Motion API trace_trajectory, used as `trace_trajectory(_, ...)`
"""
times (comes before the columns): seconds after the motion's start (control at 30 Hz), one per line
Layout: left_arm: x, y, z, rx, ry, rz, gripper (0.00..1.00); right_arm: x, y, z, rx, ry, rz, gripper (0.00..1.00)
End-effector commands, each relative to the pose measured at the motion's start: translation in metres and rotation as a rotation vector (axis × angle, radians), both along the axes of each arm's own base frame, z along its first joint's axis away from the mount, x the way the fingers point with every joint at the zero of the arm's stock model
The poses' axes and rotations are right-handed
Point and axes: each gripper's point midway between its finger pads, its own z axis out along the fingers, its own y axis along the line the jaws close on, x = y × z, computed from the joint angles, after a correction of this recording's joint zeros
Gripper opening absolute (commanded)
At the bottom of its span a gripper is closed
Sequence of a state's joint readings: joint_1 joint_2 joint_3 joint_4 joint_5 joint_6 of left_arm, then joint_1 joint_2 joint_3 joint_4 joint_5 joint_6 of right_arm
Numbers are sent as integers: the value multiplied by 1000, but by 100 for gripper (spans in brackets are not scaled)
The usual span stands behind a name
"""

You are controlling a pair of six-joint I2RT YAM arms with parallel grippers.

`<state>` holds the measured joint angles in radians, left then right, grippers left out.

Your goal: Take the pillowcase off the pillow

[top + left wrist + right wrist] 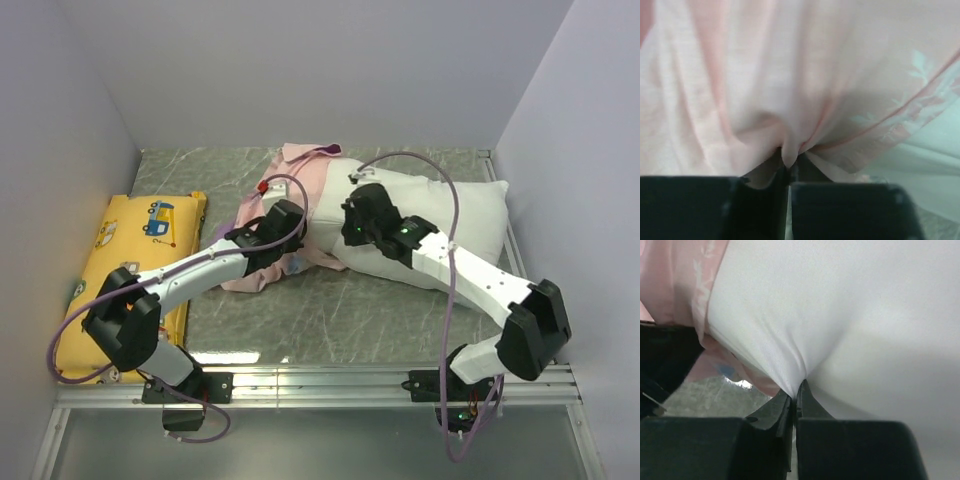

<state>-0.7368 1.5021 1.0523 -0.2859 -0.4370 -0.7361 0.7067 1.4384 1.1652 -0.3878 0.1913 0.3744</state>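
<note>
The plump white pillow (455,215) lies right of centre on the table, most of it bare. The pink pillowcase (300,180) is bunched around its left end. My left gripper (287,232) presses down into that bunch. In the left wrist view it (789,167) is shut on a pinched fold of the pale pink pillowcase (790,75). My right gripper (358,228) sits on the pillow's left part, close beside the left one. In the right wrist view it (797,392) is shut on a tuck of the white pillow (865,315), with pillowcase (675,285) at the upper left.
A yellow cushion (140,255) printed with cartoon vehicles lies along the left wall, partly under my left arm. Grey walls close in the left, back and right. A metal rail (330,380) runs along the near edge of the marbled tabletop (340,310).
</note>
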Motion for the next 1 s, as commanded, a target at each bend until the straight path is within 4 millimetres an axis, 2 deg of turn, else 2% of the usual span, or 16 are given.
trace_trajectory(0.0,11,49,4,86,-47,171,1,-2,-32,52,125,-72,-76,0)
trace_trajectory(0.07,18,67,13,50,-70,217,1,-4,-47,53,127,-68,-104,0)
trace_trajectory(0.13,23,87,8,25,-61,248,0,-5,-66,62,146,-79,-146,0)
trace_trajectory(0.2,25,96,3,-3,-41,247,1,-8,-80,76,181,-104,-171,0)
trace_trajectory(0.23,30,108,2,-7,-37,269,1,-11,-83,82,195,-109,-170,0)
trace_trajectory(0.33,40,117,-10,-39,-1,272,0,-23,-83,109,248,-143,-130,0)
trace_trajectory(0.37,44,117,-20,-39,27,268,1,-27,-81,114,262,-144,-110,0)
trace_trajectory(0.43,51,112,-24,-68,43,245,0,-36,-82,134,289,-179,-85,0)
trace_trajectory(0.47,53,108,-35,-65,70,233,0,-39,-84,142,297,-194,-85,0)
trace_trajectory(0.53,58,101,-40,-89,82,216,0,-51,-84,165,335,-228,-47,0)
trace_trajectory(0.57,60,98,-50,-91,103,213,0,-56,-85,173,348,-240,-38,0)
trace_trajectory(0.63,63,94,-59,-121,118,202,0,-70,-84,201,396,-289,11,0)
trace_trajectory(0.7,61,84,-71,-158,153,163,1,-83,-86,221,430,-328,42,0)
trace_trajectory(0.77,61,73,-71,-202,147,122,1,-93,-89,242,454,-373,58,0)
trace_trajectory(0.87,50,67,-77,-233,160,97,0,-94,-94,259,473,-421,41,0)
trace_trajectory(0.97,45,65,-82,-229,174,83,0,-100,-90,276,517,-451,75,0)
